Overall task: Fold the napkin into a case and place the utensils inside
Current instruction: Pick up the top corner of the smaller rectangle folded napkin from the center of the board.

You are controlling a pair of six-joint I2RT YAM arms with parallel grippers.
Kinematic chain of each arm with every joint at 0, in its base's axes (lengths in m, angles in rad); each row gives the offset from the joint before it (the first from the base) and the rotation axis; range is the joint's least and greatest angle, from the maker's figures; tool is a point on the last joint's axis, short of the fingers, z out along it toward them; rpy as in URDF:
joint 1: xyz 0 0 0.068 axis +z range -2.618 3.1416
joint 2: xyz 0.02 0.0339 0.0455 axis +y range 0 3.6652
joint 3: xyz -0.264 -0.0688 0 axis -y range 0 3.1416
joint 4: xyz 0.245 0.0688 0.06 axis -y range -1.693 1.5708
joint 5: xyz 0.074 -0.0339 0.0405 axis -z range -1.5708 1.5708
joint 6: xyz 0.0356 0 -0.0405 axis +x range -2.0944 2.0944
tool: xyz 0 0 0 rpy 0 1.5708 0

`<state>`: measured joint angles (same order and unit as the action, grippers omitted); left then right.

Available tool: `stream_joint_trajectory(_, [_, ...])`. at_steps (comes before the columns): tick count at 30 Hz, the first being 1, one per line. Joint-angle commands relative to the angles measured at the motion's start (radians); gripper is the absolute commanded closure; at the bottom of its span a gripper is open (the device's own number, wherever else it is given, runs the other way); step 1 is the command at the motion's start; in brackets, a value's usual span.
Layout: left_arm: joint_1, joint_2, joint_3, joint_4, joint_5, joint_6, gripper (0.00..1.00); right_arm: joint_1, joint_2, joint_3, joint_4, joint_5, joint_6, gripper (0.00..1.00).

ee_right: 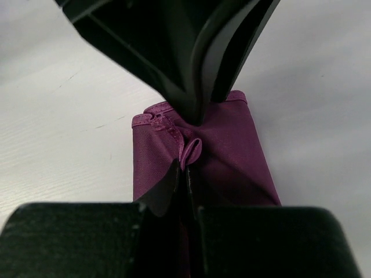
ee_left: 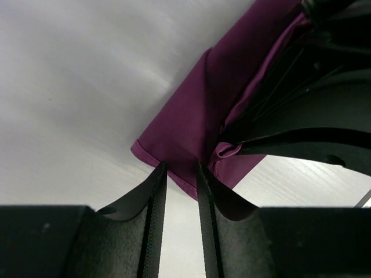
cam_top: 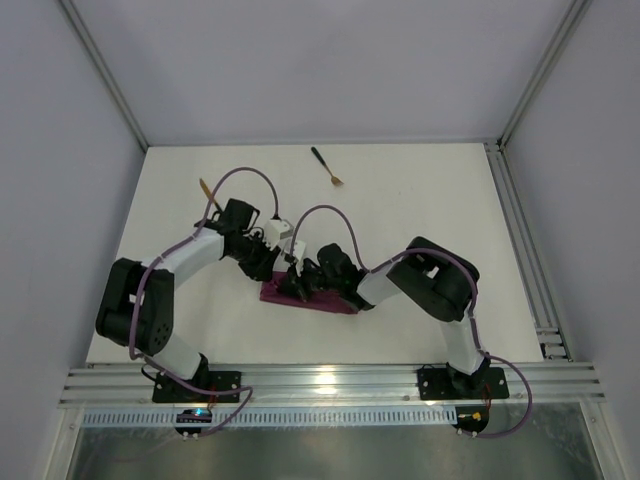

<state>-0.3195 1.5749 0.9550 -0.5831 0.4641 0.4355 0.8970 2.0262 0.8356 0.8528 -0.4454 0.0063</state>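
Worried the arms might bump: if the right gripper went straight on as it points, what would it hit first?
Probably the fingers of the left gripper, just past the napkin fold the right gripper pinches; exact gap unclear.

Napkin (cam_top: 312, 304): one. Utensils: two, namely the far utensil (cam_top: 328, 167) and the left utensil (cam_top: 207, 190); the latter is partly covered, so its type cannot be confirmed. Arms: two, left arm (cam_top: 150, 300) and right arm (cam_top: 430, 280). Grippers: two, left gripper (ee_left: 181, 168) and right gripper (ee_right: 186, 174), with two fingers on each. Table (cam_top: 420, 200): one.
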Motion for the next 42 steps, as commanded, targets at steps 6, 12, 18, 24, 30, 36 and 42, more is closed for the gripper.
stream_joint_trajectory(6, [-0.085, -0.065, -0.102, 0.063, -0.085, 0.098, 0.64, 0.008, -0.014, 0.0, 0.065, 0.027, 0.034, 0.96])
stream_joint_trajectory(12, [-0.098, -0.093, -0.114, 0.057, -0.048, 0.152, 0.51, 0.006, -0.017, 0.013, 0.043, 0.022, 0.044, 0.96])
stream_joint_trajectory(18, [-0.098, -0.119, -0.059, 0.046, -0.127, 0.117, 0.52, 0.0, -0.012, 0.014, 0.04, 0.025, 0.063, 0.96])
stream_joint_trajectory(24, [-0.098, -0.148, -0.024, -0.04, -0.047, 0.117, 0.68, -0.02, -0.003, 0.01, 0.063, 0.001, 0.1, 0.96])
stream_joint_trajectory(30, [-0.096, -0.121, -0.071, -0.006, -0.004, 0.108, 0.77, -0.04, 0.012, -0.007, 0.12, -0.033, 0.112, 0.96])
stream_joint_trajectory(36, [-0.046, -0.073, -0.071, 0.066, 0.136, 0.048, 0.76, -0.041, 0.02, -0.023, 0.167, -0.027, 0.067, 0.96])
stream_joint_trajectory(42, [-0.043, -0.006, -0.079, 0.088, 0.154, 0.048, 0.76, -0.041, 0.022, -0.064, 0.229, -0.01, 0.051, 0.96])
